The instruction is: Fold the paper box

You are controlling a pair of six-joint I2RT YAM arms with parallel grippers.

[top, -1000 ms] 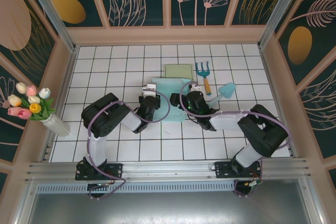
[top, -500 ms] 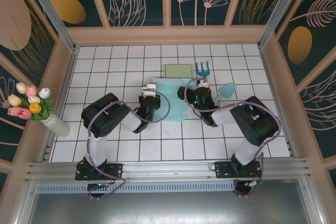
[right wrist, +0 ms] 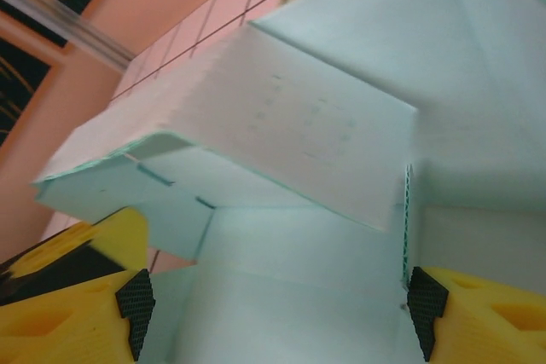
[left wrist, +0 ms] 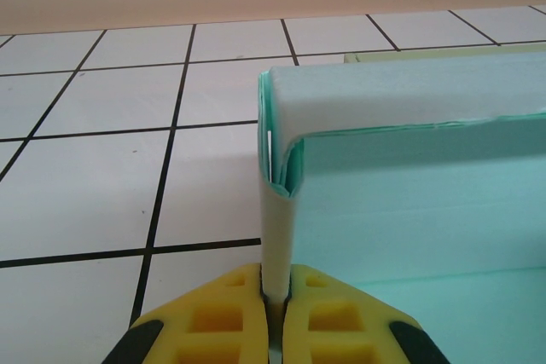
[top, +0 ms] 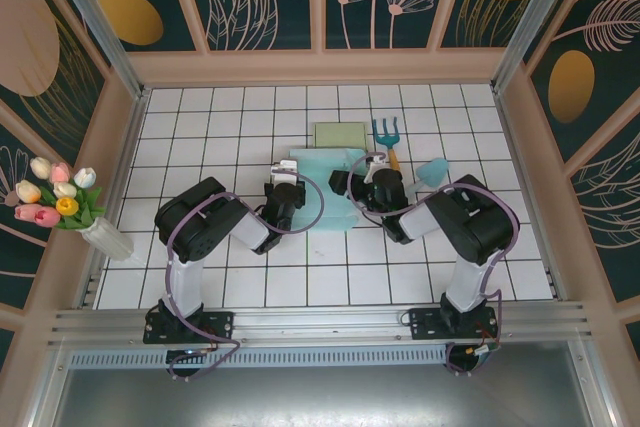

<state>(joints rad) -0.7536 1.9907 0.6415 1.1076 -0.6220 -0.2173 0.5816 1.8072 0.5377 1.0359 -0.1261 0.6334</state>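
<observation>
The paper box [top: 322, 175] is a pale teal sheet of card, partly folded, lying on the white tiles between the two arms. At its left edge my left gripper [top: 293, 187] is shut on an upright side flap [left wrist: 275, 236], which is pinched between the yellow fingers [left wrist: 213, 321]. The box's folded wall [left wrist: 409, 108] runs off to the right of that flap. My right gripper [top: 351, 185] is at the box's right edge. It stands open [right wrist: 280, 304], its black pads [right wrist: 135, 300] far apart on either side of a box panel [right wrist: 290, 279], under a raised flap [right wrist: 281, 125].
A flat olive-green pad [top: 340, 135] lies just behind the box. A blue hand rake [top: 387, 137] and a teal scoop [top: 432, 172] lie to the right of it. A vase of tulips [top: 62, 202] stands at the left wall.
The right arm has drawn its elbow in, and its gripper has swung right and come back to the box's right edge. The left gripper has kept its hold on the flap.
</observation>
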